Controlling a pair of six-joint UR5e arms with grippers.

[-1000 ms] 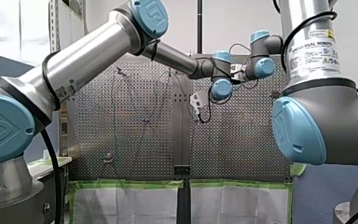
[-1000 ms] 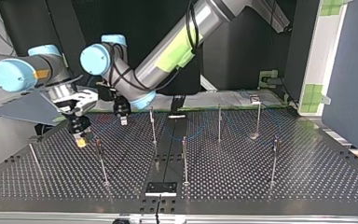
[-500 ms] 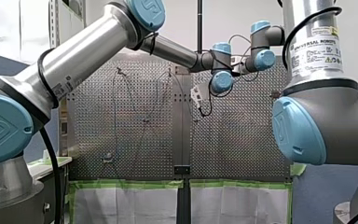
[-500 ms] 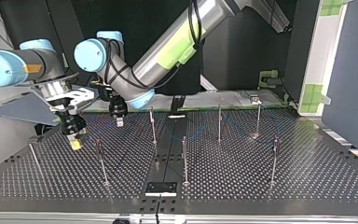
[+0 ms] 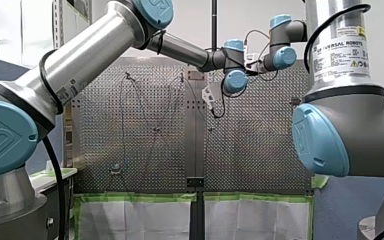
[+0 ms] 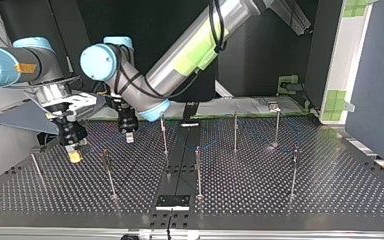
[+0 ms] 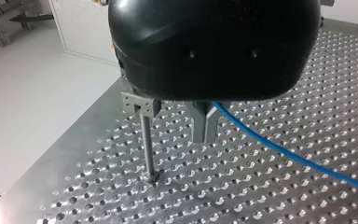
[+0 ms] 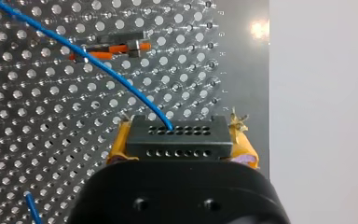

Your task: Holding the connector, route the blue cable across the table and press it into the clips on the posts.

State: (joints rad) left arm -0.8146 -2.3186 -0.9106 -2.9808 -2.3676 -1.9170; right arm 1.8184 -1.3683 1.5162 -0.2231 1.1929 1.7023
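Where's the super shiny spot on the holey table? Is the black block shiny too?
Right wrist view: light glares into a white spot on the bare strip of the table, beyond the connector that my right gripper holds; the connector itself looks dull, with no glare. Top view: a fainter gleam lies on the table at the foot of a far post.

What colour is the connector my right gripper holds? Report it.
The connector is black, clearest in the right wrist view.

My right gripper (image 6: 73,156) and my left gripper (image 6: 129,138) above perforated table (image 6: 280,190)
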